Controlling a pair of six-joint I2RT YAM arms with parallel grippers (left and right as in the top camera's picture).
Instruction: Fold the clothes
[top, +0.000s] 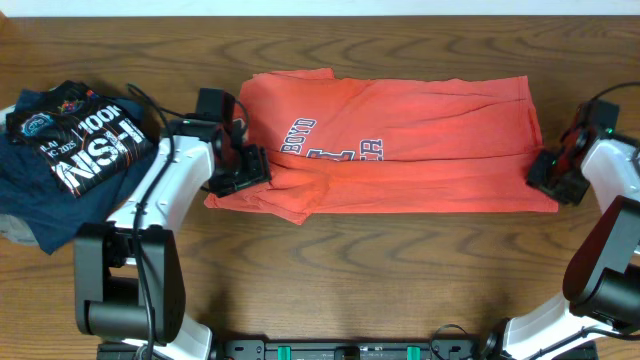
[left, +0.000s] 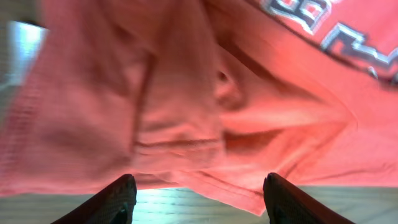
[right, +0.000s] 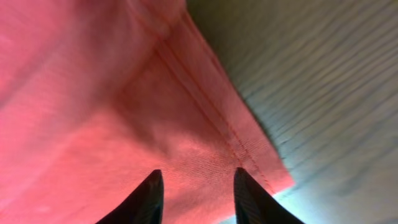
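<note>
Dark wood-grain table (top: 400, 260), seen from above. A coral-red short-sleeved cotton T-shirt (top: 430, 130) w/ white-outlined navy block lettering lies across the centre; folded navy shirts (top: 70, 150) sit well apart at left. Left gripper (top: 250, 172) is at the sleeve end, right gripper (top: 545, 172) at the hem corner, the left part open and empty, the right closing on the cloth. You'd likely do best to catch both layers at each edge before closing, then lift evenly. Only the wrist views show the finger gaps; only overhead shows the whole shirt.
</note>
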